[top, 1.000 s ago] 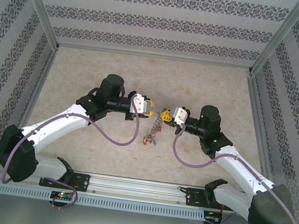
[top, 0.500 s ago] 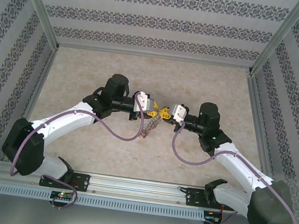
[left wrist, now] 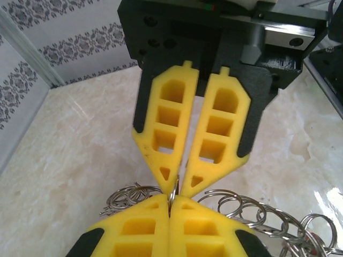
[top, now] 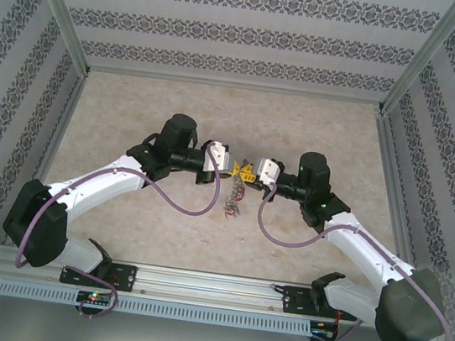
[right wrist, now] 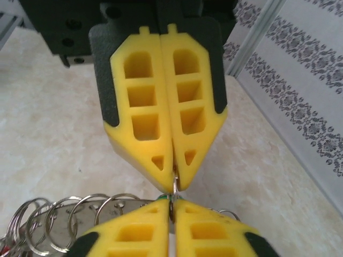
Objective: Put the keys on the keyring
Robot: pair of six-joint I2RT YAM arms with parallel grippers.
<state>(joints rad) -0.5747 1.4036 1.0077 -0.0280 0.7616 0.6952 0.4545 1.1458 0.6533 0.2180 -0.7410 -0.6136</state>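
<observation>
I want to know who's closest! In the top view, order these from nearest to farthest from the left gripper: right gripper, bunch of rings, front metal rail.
1. Right gripper: tip to tip with the left gripper.
2. Bunch of rings: right under the tips in this view.
3. Metal rail: far down at the near edge.

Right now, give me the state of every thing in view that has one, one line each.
left hand: shut, fingertips pinching a thin loop of the keyring.
right hand: fingertips slightly apart around that same loop, facing the left hand.
keyring: held by the left hand, its linked metal rings trailing down; whether they touch the table cannot be told.
</observation>
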